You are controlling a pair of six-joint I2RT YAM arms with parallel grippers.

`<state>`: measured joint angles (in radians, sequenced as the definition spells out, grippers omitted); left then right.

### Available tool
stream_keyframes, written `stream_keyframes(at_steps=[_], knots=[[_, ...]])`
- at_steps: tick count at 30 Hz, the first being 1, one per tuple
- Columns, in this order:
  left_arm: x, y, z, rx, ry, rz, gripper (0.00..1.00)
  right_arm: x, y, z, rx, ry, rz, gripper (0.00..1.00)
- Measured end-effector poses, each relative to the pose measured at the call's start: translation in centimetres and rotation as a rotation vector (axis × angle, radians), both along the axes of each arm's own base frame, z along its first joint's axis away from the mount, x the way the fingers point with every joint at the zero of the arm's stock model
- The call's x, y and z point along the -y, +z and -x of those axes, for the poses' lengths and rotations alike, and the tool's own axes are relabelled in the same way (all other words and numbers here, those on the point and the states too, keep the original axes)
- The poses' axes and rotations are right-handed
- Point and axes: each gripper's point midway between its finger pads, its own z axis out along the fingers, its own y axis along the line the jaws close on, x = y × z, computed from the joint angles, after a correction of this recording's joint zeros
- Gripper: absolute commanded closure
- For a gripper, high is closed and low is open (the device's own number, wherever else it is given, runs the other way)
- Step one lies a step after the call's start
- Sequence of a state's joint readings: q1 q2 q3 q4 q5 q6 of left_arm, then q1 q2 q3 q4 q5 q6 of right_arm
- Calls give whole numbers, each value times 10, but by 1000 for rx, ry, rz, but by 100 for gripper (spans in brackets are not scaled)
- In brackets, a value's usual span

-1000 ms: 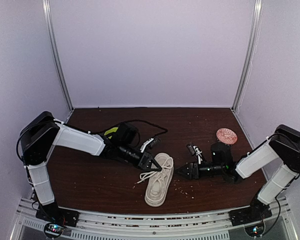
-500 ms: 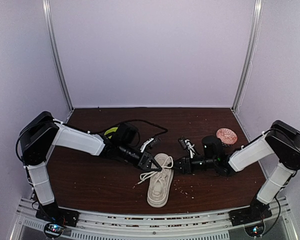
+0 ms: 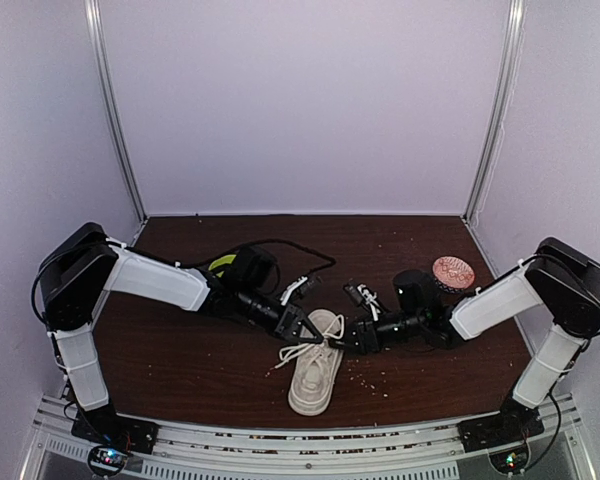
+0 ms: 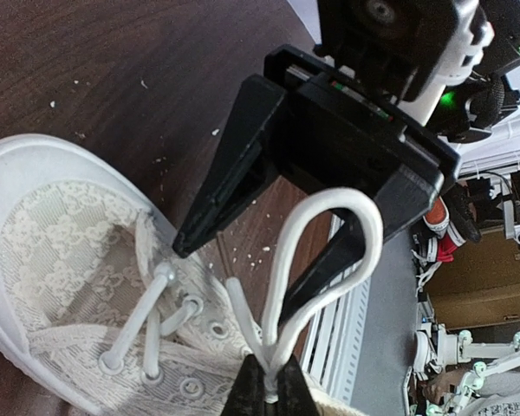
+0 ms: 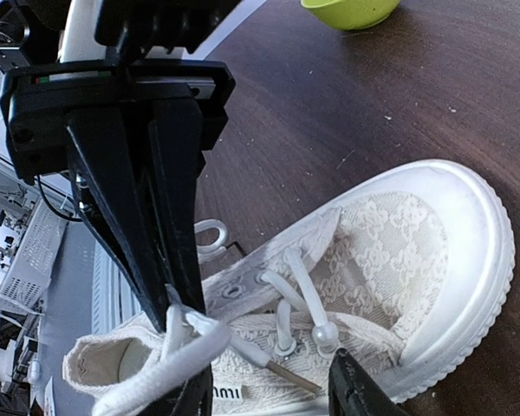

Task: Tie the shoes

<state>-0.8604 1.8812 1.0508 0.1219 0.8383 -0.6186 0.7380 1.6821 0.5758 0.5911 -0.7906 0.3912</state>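
Dark table (image 3: 180,372) first, with the off-white sneaker (image 3: 314,378) on it at front middle, between both arms. Left gripper (image 3: 309,334) is over the lacing, clamped tight on a lace. Right gripper (image 3: 346,341) faces it just beside, jaws apart, and we see nothing held. The pinched white lace loop (image 4: 330,227) stands upright by one right finger; we can't tell if they touch.
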Motion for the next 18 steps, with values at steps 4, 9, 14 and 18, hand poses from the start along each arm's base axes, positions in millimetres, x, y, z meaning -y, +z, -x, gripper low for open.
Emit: stream_keyframes(at_steps=[4, 9, 14, 18], knots=[[-1, -1, 3, -9, -13, -4, 100, -6, 5, -1, 39, 27, 3, 55], [-3, -2, 5, -11, -23, -7, 100, -6, 3, -1, 74, 59, 30, 65], [-3, -2, 6, -9, -27, -7, 100, -9, 1, 3, 85, 112, 53, 78], [-3, -3, 6, -10, -28, -9, 100, -10, -5, 7, 79, 143, 69, 95]])
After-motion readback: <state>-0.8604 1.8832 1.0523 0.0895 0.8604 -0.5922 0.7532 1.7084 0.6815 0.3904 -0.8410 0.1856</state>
